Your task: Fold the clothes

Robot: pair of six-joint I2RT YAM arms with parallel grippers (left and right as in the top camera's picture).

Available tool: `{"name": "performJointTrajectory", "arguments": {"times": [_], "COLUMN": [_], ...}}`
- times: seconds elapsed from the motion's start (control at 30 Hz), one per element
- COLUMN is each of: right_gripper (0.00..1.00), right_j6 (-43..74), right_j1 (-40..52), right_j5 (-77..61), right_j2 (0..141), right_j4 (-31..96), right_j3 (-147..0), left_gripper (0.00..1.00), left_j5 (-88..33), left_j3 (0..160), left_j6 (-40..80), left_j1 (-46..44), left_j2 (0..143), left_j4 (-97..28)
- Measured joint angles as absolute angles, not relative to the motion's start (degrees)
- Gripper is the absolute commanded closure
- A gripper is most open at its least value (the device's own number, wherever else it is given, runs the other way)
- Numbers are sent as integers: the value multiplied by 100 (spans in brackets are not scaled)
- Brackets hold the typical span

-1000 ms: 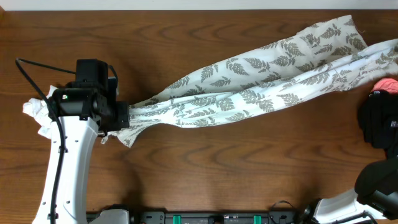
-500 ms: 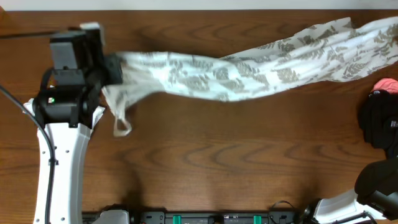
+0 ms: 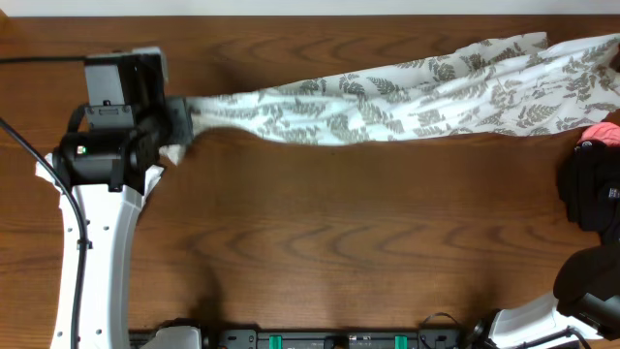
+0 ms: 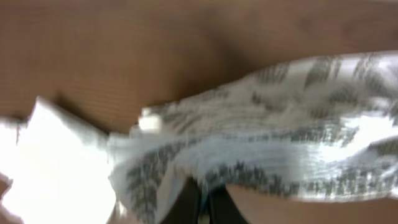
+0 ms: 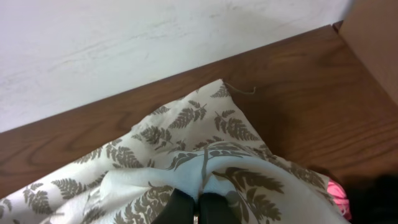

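The fern-print cloth is pulled out into one long band across the far half of the wooden table. Its long axis runs left to right, tilting slightly toward the far edge at its right end.

The left gripper holds the narrow left end. Its jaws are closed on the fabric, which is gathered into a tight rope there. In the blurred left wrist view, the dark fingers sit close together at the bottom edge and the printed fabric drapes straight across above them. A plain white garment lies bunched just to their left.

From that pinch the cloth fans wider to the right in long lengthwise folds and runs off the right edge of the overhead view.

The right gripper is closed on the cloth near its far right corner. The fabric humps up over the fingertips, with creases running into the pinch. Beyond it the corner hangs above the wood, pointing at the pale wall, with a loose thread trailing off it.

The cloth is thin, matte cream fabric with grey-green fern leaves all over. A black garment is heaped at the right edge, just nearer than the cloth, and a pink item lies between them.
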State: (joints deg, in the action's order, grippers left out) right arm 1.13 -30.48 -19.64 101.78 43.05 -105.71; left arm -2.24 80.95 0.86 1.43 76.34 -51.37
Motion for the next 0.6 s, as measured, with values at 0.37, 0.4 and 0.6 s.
{"name": "performJointTrajectory", "arguments": {"times": [0.37, 0.4, 0.6], "right_gripper": [99, 99, 99], "right_j6": [56, 56, 60], "right_j1": [-3518, -3489, -2989], "right_j5": [-1955, -1953, -1955], "right_j2": [10173, 10173, 10353], "right_j4": [4582, 4578, 4226], "right_j3": [-10571, -10571, -10580], "left_gripper": [94, 94, 94], "left_j5": [349, 373, 478], "left_j3": [8095, 8095, 8103], "left_j6": [-12, -47, -176], "left_j1": [145, 145, 145], "left_j2": [6943, 6963, 7826], "left_j4": [-5898, -5817, -5210]}}
